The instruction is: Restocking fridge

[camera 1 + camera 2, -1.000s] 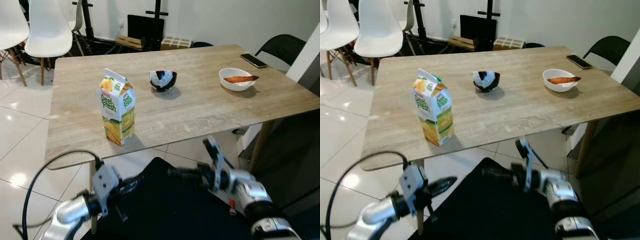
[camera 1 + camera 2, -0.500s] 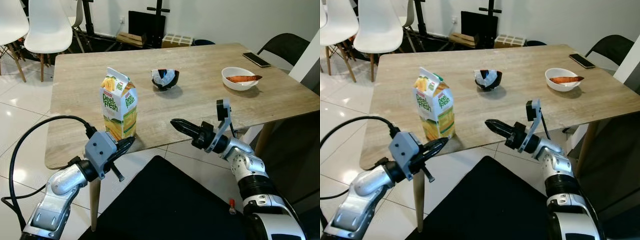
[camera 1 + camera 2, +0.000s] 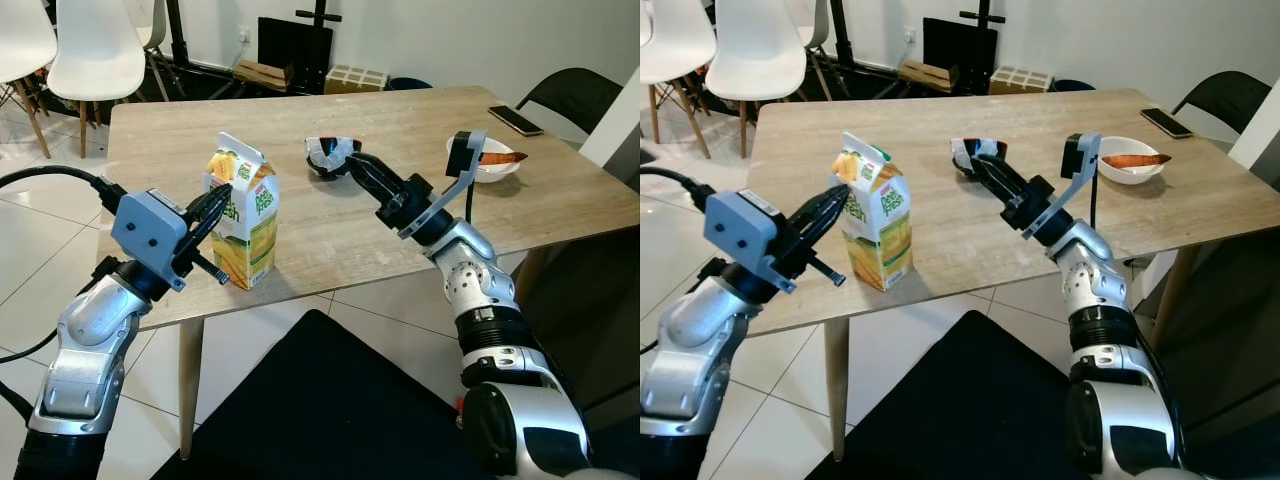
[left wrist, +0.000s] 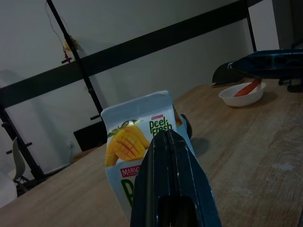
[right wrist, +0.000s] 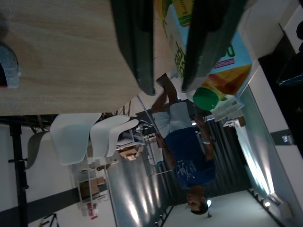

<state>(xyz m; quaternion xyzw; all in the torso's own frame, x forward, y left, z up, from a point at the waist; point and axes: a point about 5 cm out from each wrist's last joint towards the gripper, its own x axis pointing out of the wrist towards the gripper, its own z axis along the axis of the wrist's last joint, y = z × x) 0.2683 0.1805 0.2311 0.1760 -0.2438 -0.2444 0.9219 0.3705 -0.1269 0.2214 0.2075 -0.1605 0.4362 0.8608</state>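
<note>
White chairs [image 3: 95, 50], tiled floor [image 3: 30, 250], wooden table [image 3: 560, 190].

Both arms raised forward; left gripper [image 3: 222, 193] fingers together.

Phone [image 3: 510, 120], white chairs [image 3: 95, 50], black monitor [image 3: 292, 45].
</note>
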